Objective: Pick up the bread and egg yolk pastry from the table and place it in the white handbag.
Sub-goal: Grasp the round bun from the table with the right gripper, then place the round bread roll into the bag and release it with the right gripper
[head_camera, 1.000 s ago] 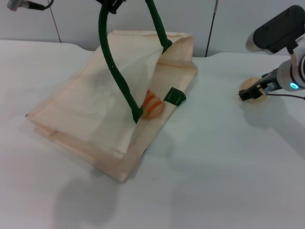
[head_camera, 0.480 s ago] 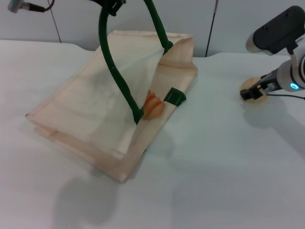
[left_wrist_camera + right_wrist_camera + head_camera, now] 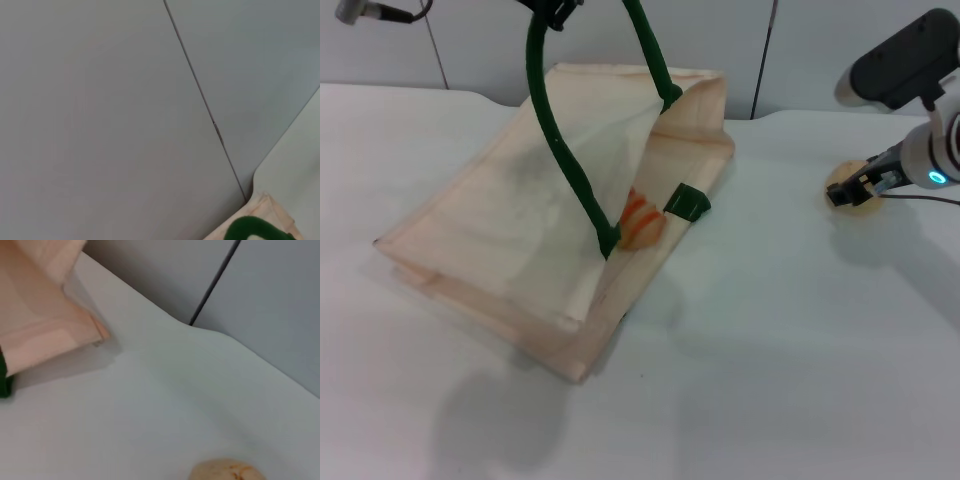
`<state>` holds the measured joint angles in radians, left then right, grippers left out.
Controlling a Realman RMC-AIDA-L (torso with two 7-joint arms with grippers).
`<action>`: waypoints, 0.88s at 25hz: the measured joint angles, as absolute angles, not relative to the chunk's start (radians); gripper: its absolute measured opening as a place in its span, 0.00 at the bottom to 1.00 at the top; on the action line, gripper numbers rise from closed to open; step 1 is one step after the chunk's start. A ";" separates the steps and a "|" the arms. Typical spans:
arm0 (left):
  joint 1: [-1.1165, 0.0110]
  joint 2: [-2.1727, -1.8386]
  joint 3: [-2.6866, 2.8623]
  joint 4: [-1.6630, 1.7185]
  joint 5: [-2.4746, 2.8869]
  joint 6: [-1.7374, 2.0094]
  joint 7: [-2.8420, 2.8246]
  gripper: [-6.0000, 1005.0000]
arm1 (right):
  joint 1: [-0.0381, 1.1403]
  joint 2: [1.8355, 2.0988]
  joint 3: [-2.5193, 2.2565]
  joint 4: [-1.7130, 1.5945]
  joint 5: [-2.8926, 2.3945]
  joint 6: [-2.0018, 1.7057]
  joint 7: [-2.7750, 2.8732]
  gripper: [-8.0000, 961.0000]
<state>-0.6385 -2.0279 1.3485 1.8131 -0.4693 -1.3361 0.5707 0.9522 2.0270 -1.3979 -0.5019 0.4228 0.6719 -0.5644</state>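
The white handbag (image 3: 550,210) lies on the table with its mouth open toward the right. My left gripper (image 3: 556,12) is at the top edge, shut on a dark green handle (image 3: 555,130) and holding it up. The handle also shows in the left wrist view (image 3: 255,230). The bread (image 3: 642,220), tan with orange stripes, lies just inside the bag's mouth. The egg yolk pastry (image 3: 848,184), a pale round bun, sits on the table at the far right. My right gripper (image 3: 855,190) is down at the pastry, right over it. The pastry also shows in the right wrist view (image 3: 227,471).
The white table (image 3: 770,330) spreads between the bag and the pastry. A grey panelled wall (image 3: 800,50) stands close behind the table. A corner of the bag (image 3: 45,325) shows in the right wrist view.
My right gripper has begun to close at the pastry. The bag, bread and left gripper have not moved.
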 joint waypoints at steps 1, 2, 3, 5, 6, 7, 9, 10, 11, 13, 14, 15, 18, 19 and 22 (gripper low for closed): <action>-0.639 -2.028 1.348 1.813 -0.469 -1.336 0.571 0.15 | 0.955 2.027 -1.398 -0.499 0.421 0.672 -0.564 0.70; -0.639 -2.028 1.348 1.813 -0.469 -1.336 0.571 0.15 | 0.958 2.028 -1.399 -0.496 0.420 0.672 -0.564 0.69; -0.639 -2.028 1.348 1.813 -0.469 -1.336 0.570 0.15 | 0.960 2.028 -1.399 -0.494 0.419 0.672 -0.564 0.69; -0.639 -2.028 1.347 1.813 -0.469 -1.336 0.570 0.15 | 0.961 2.029 -1.399 -0.494 0.419 0.672 -0.564 0.67; -0.639 -2.028 1.347 1.813 -0.469 -1.336 0.570 0.15 | 0.961 2.029 -1.399 -0.497 0.420 0.672 -0.564 0.66; -0.639 -2.028 1.347 1.813 -0.467 -1.336 0.570 0.15 | 0.961 2.029 -1.399 -0.501 0.421 0.673 -0.564 0.66; -0.637 -2.028 1.347 1.813 -0.465 -1.336 0.570 0.15 | 0.961 2.030 -1.399 -0.518 0.424 0.678 -0.563 0.64; -0.637 -2.028 1.346 1.813 -0.465 -1.336 0.570 0.15 | 0.961 2.030 -1.399 -0.527 0.425 0.683 -0.563 0.63; -0.636 -2.028 1.346 1.813 -0.464 -1.336 0.570 0.15 | 0.961 2.031 -1.399 -0.543 0.426 0.691 -0.563 0.62; -0.635 -2.028 1.345 1.813 -0.463 -1.336 0.570 0.15 | 0.957 2.033 -1.400 -0.579 0.428 0.707 -0.563 0.61; -0.635 -2.028 1.345 1.812 -0.463 -1.336 0.570 0.15 | 0.953 2.034 -1.403 -0.596 0.428 0.714 -0.563 0.60; -0.633 -2.028 1.345 1.812 -0.463 -1.336 0.570 0.15 | 0.949 2.035 -1.406 -0.613 0.430 0.722 -0.563 0.59; -0.632 -2.028 1.345 1.811 -0.462 -1.336 0.571 0.16 | 0.929 2.036 -1.416 -0.677 0.447 0.757 -0.563 0.56; -0.632 -2.028 1.345 1.811 -0.462 -1.334 0.571 0.16 | 0.918 2.036 -1.421 -0.708 0.460 0.773 -0.564 0.55; -0.631 -2.028 1.345 1.810 -0.462 -1.322 0.571 0.16 | 0.882 2.035 -1.496 -0.801 0.527 0.806 -0.565 0.53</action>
<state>-0.6312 -2.0275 1.3451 1.8100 -0.4618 -1.3216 0.5706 0.8822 2.0355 -1.4961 -0.8005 0.5273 0.8060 -0.5653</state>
